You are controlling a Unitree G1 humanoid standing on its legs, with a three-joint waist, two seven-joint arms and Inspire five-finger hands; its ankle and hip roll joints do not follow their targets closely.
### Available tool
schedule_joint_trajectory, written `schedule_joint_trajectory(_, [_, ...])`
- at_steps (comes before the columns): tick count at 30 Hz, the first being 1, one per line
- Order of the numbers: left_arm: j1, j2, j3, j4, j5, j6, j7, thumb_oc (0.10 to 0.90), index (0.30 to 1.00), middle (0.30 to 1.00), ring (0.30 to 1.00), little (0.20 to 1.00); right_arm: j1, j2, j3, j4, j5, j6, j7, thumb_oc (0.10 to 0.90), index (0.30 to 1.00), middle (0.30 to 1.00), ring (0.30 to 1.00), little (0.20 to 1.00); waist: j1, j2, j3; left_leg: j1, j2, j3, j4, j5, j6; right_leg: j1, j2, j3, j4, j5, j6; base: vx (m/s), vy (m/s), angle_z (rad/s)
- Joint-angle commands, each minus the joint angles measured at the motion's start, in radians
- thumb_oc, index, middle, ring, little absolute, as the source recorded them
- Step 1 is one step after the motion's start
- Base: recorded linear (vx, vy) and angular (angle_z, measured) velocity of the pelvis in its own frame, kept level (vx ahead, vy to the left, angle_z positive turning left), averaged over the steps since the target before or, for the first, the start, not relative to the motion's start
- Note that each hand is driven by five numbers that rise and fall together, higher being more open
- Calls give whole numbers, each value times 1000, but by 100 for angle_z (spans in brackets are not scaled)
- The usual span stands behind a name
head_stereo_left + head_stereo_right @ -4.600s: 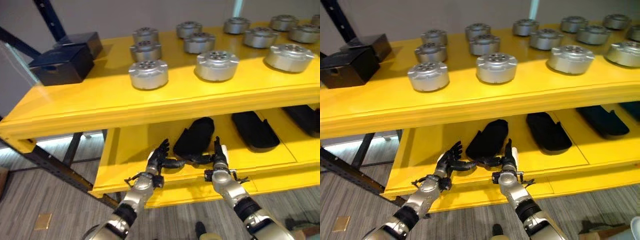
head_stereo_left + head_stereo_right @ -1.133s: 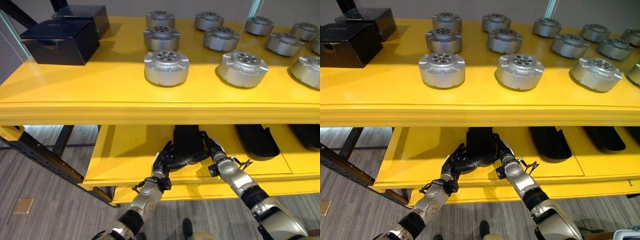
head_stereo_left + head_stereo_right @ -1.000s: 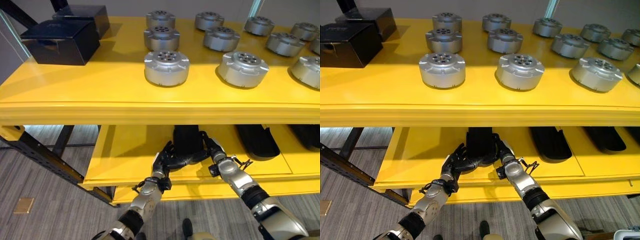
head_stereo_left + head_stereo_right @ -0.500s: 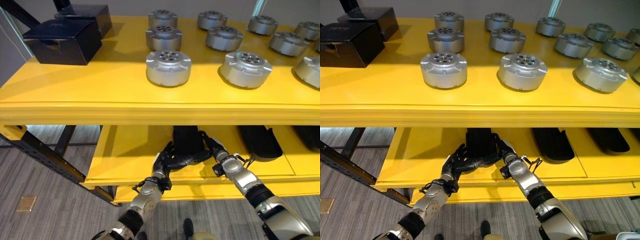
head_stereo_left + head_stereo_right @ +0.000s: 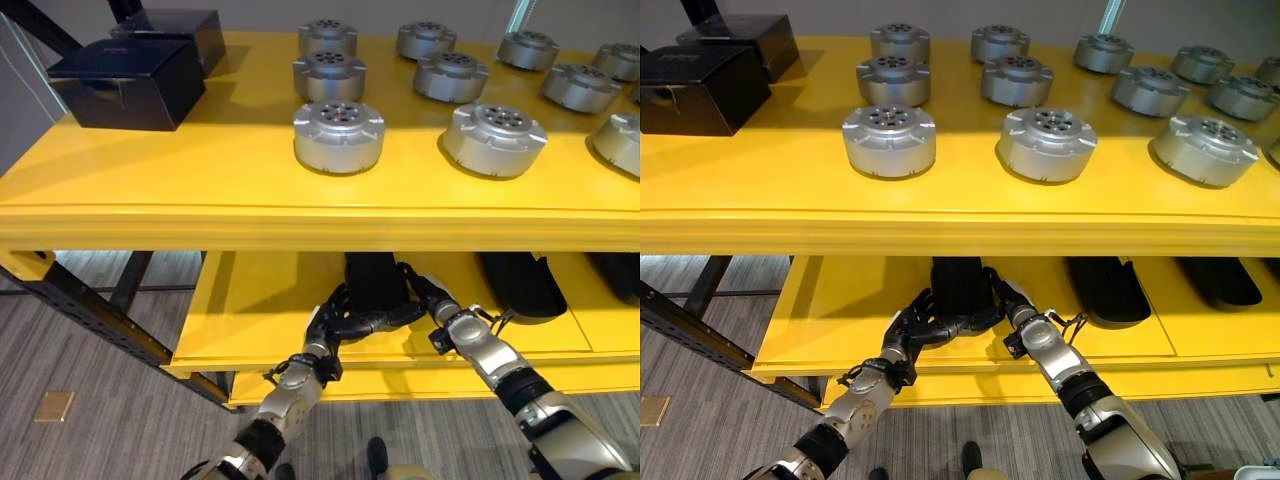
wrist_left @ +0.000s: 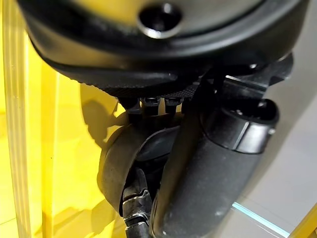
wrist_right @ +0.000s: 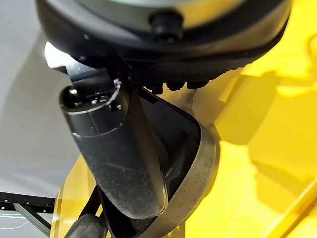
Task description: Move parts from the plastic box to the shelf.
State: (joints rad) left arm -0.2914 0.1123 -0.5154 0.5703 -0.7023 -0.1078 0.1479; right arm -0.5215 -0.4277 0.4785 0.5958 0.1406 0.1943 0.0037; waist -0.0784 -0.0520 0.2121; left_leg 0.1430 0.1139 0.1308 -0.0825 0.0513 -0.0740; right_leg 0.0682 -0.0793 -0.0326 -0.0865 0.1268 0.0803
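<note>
Hands meet on the lower yellow shelf board (image 5: 250, 300), where the left robot hand (image 5: 335, 322) and right robot hand (image 5: 428, 297) both curl round the near end of a long black moulded plastic part (image 5: 374, 283) lying under the upper yellow shelf (image 5: 200, 180); silver round metal parts (image 5: 338, 135) stand in rows on top, two black boxes (image 5: 122, 70) at its left end; another black moulded part (image 5: 520, 285) lies just right.

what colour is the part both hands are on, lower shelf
Black part, held between left robot hand and right robot hand; clearest in right eye view.
</note>
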Motion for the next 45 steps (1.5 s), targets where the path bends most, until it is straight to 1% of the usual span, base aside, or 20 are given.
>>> schedule_joint_trajectory(1, [-26,-103,-182,-16,28,53,-56,900,1000,1000,1000,1000,-161,83,61,-37,11,-33,-21,900,1000,1000,1000,1000,6,-23,10,-10,20,36,103,-122,17,20,-73,6,96,-126,47,0,0,0])
schedule_joint_trajectory(4, [-35,-98,-183,-15,66,43,-16,900,1000,1000,1000,1000,-161,87,51,-33,21,-31,-55,900,1000,1000,1000,1000,4,-20,12,-11,20,37,103,-123,18,18,-72,9,98,-127,47,0,0,0])
schedule_joint_trajectory(7, [-39,-101,-183,-11,81,30,64,900,1000,1000,1000,1000,-161,93,38,-28,38,-33,-91,900,1000,1000,1000,1000,2,-18,14,-11,19,37,103,-122,18,17,-71,13,98,-127,46,0,0,0])
schedule_joint_trajectory(8, [-40,-101,-183,-11,84,29,73,900,1000,1000,1000,1000,-161,94,37,-28,41,-33,-96,900,1000,1000,1000,1000,1,-17,14,-11,19,38,103,-122,18,17,-71,13,98,-127,47,0,0,0])
schedule_joint_trajectory(10, [-53,-98,-159,2,111,18,151,900,1000,1000,1000,1000,-149,101,22,-45,49,-26,-130,900,1000,1000,1000,1000,-2,-18,13,-11,19,40,103,-123,18,16,-71,14,98,-128,47,0,0,0])
schedule_joint_trajectory(15, [-60,-101,-141,10,142,-11,217,900,1000,1000,1000,1000,-128,109,6,-66,78,-21,-185,900,1000,1000,1000,1000,-5,-19,15,-11,20,40,104,-123,18,15,-71,15,99,-128,47,0,0,0])
schedule_joint_trajectory(18, [-64,-103,-137,5,150,-32,238,900,1000,1000,1000,1000,-123,115,2,-76,78,-19,-186,900,1000,1000,1000,1000,-7,-20,15,-11,19,41,103,-124,18,14,-71,15,98,-128,46,0,0,0])
schedule_joint_trajectory(26, [-63,-102,-137,-19,177,-51,300,900,1000,1000,1000,1000,-104,118,5,-93,80,-21,-195,900,1000,1000,1000,1000,-6,-22,13,-9,20,41,101,-124,17,17,-71,12,99,-129,45,0,0,0])
schedule_joint_trajectory(33, [-63,-101,-133,-24,180,-59,290,900,1000,1000,1000,1000,-97,116,1,-111,82,-22,-196,900,1000,1000,1000,1000,-6,-23,13,-10,20,39,103,-125,17,16,-71,12,103,-132,45,0,0,0])
schedule_joint_trajectory(37, [-64,-101,-137,-39,188,-92,284,900,1000,1000,1000,1000,-91,112,-4,-128,78,-28,-192,900,1000,1000,1000,1000,-8,-24,14,-8,22,39,104,-126,18,16,-71,13,106,-133,46,0,0,0])
schedule_joint_trajectory(40, [-65,-100,-133,-49,180,-112,309,900,1000,1000,1000,1000,-84,110,-7,-142,83,-36,-199,900,1000,1000,1000,1000,-9,-25,14,-8,21,39,104,-126,17,18,-71,14,105,-133,45,0,0,0])
schedule_joint_trajectory(45, [-62,-96,-116,-64,198,-147,382,900,1000,1000,1000,1000,-82,107,-16,-161,94,-38,-212,900,1000,1000,1000,1000,-7,-28,12,-6,20,35,102,-127,17,22,-71,11,102,-133,45,0,0,0])
